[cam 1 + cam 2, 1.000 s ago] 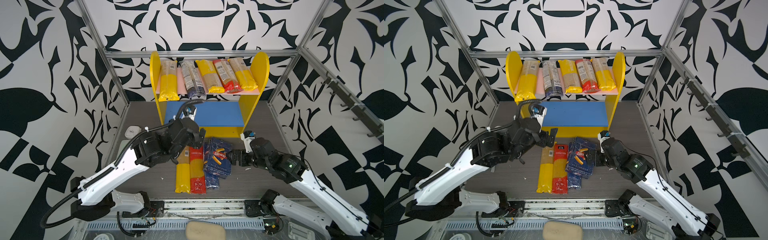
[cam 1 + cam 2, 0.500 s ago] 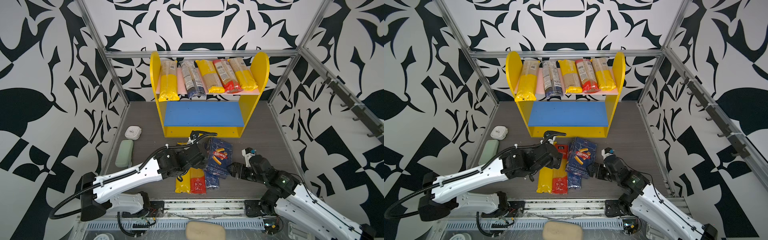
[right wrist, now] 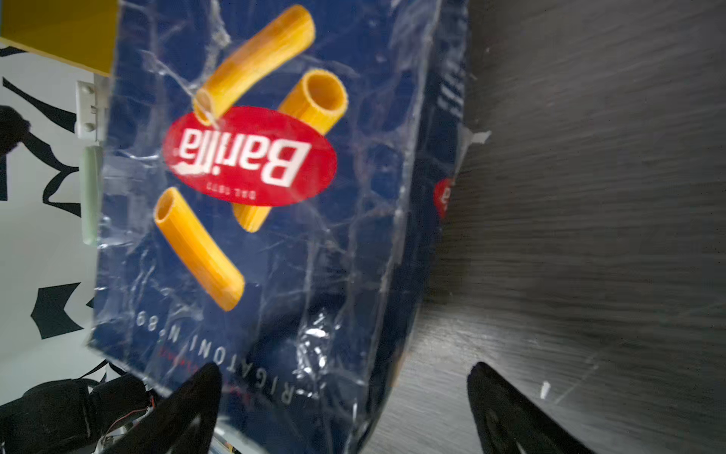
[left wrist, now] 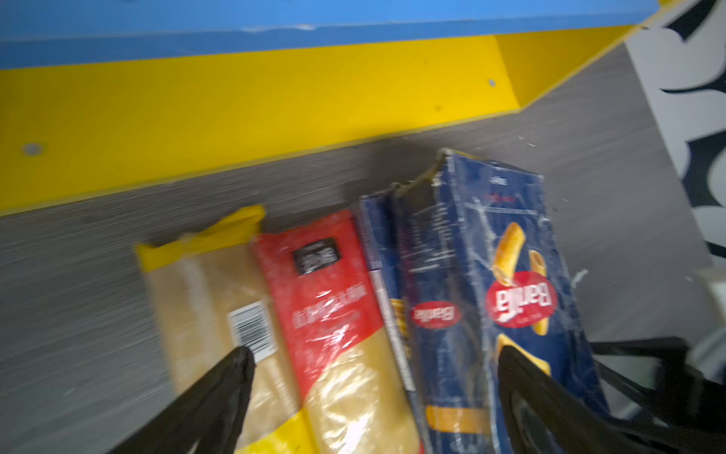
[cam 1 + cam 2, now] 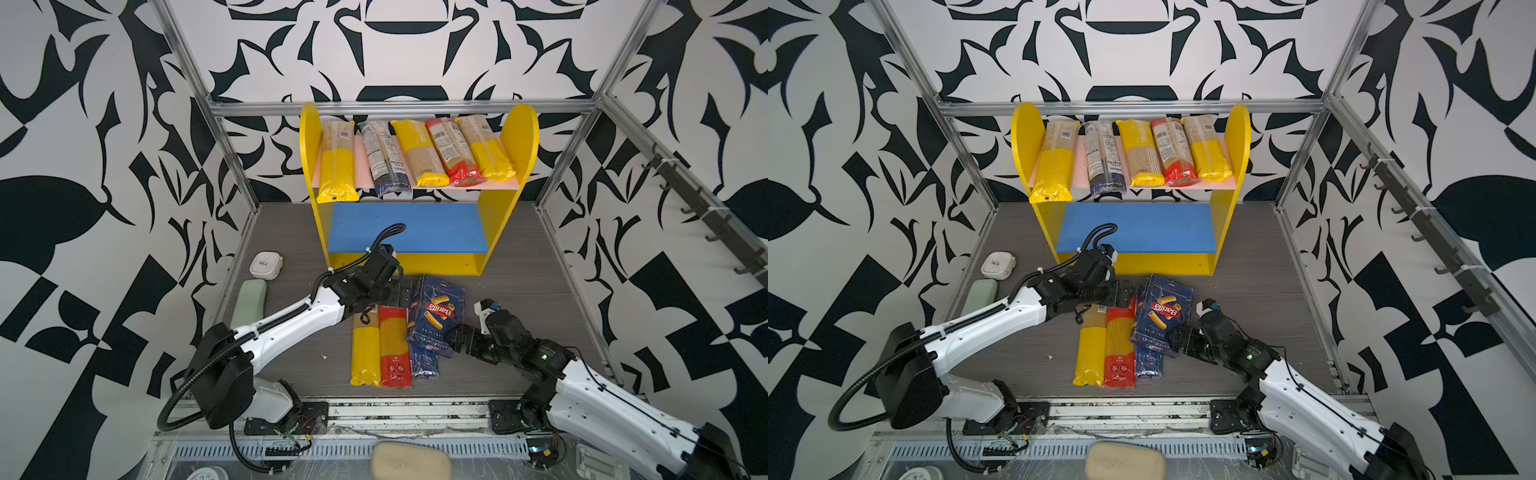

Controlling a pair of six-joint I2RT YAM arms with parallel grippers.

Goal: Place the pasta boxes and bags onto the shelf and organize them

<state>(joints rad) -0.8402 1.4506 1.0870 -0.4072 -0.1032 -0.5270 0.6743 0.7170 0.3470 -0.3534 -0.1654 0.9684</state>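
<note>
Down on the grey floor point(image 5: 519, 299), in both top views, four packs lie side by side just in front of the shelf point(image 5: 517, 141): a yellow-ended bag point(image 5: 365, 353), a red-ended bag point(image 5: 395, 353), the narrow spaghetti pack point(image 5: 424, 362) and the rigatoni block point(image 5: 436, 316), which rests partly on that narrow pack. All run lengthwise from the shelf toward the near edge, and the block's print reads upside down from above. Five bags point(image 5: 415, 153) already fill the pink board point(image 5: 509, 183), lengthwise front to back, so I judge the bare blue board point(image 5: 432, 228) is meant for these four. My left gripper point(image 5: 401, 293) hangs over the packs' far ends, and my right gripper point(image 5: 455, 338) sits at the block's near end.

Through the left wrist view, my left jaws stand wide and empty, spanning from the yellow-ended bag across to the block. The packs point at the shelf's yellow foot point(image 4: 275, 106).

Through the right wrist view, my right jaws are wide too, holding nothing. One fingertip point(image 3: 204, 385) overlaps the block's printed face, and its mate stands clear over bare floor. The block's raised edge probably gives me a way around it.
</note>
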